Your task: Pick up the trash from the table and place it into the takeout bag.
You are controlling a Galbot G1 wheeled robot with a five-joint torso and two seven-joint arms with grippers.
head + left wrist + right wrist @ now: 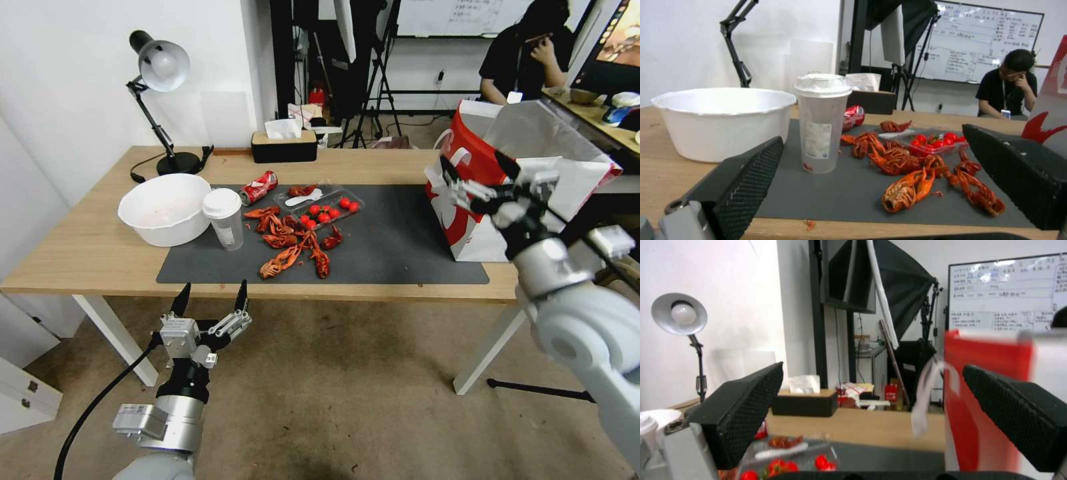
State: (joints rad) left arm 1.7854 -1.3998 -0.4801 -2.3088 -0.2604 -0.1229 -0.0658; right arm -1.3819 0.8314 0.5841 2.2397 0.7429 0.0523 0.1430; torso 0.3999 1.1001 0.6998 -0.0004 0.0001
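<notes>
Here your left gripper (212,297) waits spread and empty before the table (80,257) — right gripper (480,175) gapes empty beside the takeout bag (467,233).

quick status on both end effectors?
Left end effector: open, empty, in front of the table's front edge.
Right end effector: open, empty, at the takeout bag.

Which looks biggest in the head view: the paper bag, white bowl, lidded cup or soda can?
1. Paper bag
2. White bowl
3. Lidded cup
4. Soda can
The can lies farther from the camera, which may shrink it slightly.
</notes>
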